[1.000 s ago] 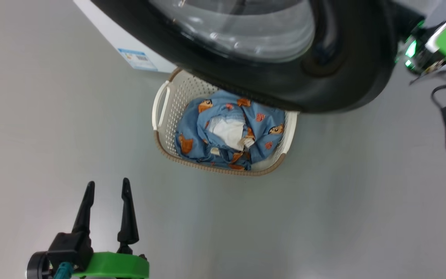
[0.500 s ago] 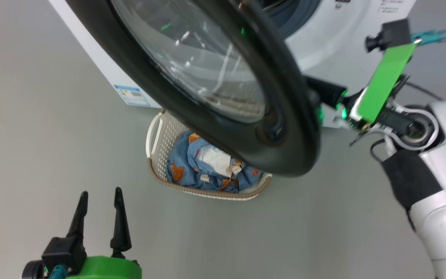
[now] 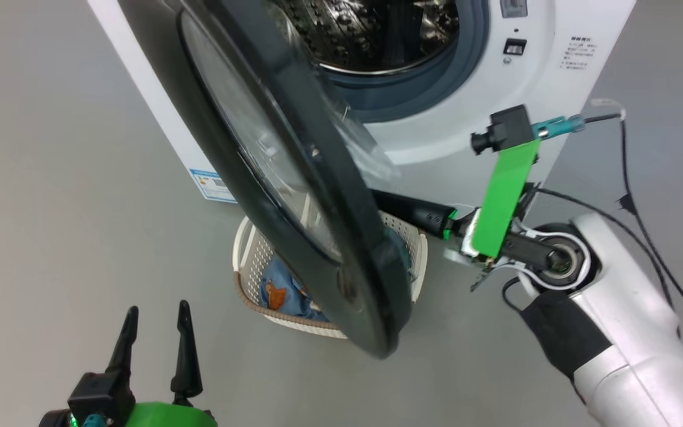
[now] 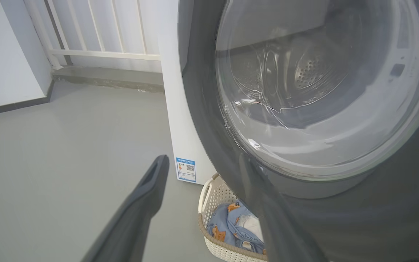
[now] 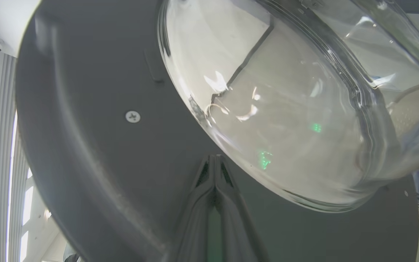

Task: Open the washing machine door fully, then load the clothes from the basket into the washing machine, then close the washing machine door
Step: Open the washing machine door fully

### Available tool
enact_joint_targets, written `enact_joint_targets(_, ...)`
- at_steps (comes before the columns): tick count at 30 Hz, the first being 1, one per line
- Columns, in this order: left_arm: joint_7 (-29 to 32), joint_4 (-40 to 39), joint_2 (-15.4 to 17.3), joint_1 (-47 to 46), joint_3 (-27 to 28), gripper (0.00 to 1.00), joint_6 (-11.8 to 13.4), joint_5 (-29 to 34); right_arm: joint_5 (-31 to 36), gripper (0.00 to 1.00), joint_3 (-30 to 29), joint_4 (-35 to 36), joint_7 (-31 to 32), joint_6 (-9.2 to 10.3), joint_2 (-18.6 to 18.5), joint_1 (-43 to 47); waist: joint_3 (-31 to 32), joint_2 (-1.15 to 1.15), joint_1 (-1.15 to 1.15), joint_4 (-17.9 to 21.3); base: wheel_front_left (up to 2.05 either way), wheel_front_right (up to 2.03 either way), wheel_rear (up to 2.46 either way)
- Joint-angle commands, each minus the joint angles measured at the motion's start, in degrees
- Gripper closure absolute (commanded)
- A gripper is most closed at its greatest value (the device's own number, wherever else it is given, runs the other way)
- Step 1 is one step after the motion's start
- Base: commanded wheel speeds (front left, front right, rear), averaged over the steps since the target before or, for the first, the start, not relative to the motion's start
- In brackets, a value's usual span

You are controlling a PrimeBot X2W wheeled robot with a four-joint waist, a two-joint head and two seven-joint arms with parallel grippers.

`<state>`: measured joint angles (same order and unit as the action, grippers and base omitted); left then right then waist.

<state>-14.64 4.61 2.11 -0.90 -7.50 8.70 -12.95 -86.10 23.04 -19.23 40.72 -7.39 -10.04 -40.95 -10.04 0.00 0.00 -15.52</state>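
Head camera looks down on the washing machine door [image 3: 329, 201]; wrist cameras closely face its opposite sides

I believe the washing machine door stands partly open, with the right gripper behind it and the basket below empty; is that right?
Only the basket is wrong: the left wrist view shows blue printed clothes in it. The door is partly open, with the right gripper behind it.

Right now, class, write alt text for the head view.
The washing machine door stands part open, the shut right gripper behind its edge. Beneath it a basket of blue clothes sits on the floor; the open left gripper hovers lower left.
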Motion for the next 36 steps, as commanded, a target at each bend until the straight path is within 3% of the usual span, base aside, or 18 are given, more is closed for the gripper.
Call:
enact_joint_targets(1,-0.36,-1.05,0.76,-0.33,2.12,0.0,-0.36,-0.64,0.01,1.0,1.57,2.04,-0.59,-0.1,2.16,0.69,1.17,0.0,0.0,-0.81,0.0,0.0,0.0)
enact_joint_targets(23,-0.36,-0.93,0.76,-0.43,-0.83,0.0,-0.28,-2.42,-1.9,1.0,12.56,-0.56,-7.38,-0.1,6.73,2.92,3.58,0.0,0.0,-4.53,0.0,0.0,0.0)
enact_joint_targets(36,-0.36,-0.58,0.76,0.43,-0.74,0.0,-0.68,-1.63,-4.43,1.0,14.72,-2.34,-10.83,-0.1,7.1,3.77,5.38,0.0,0.0,-4.52,0.0,0.0,0.0)
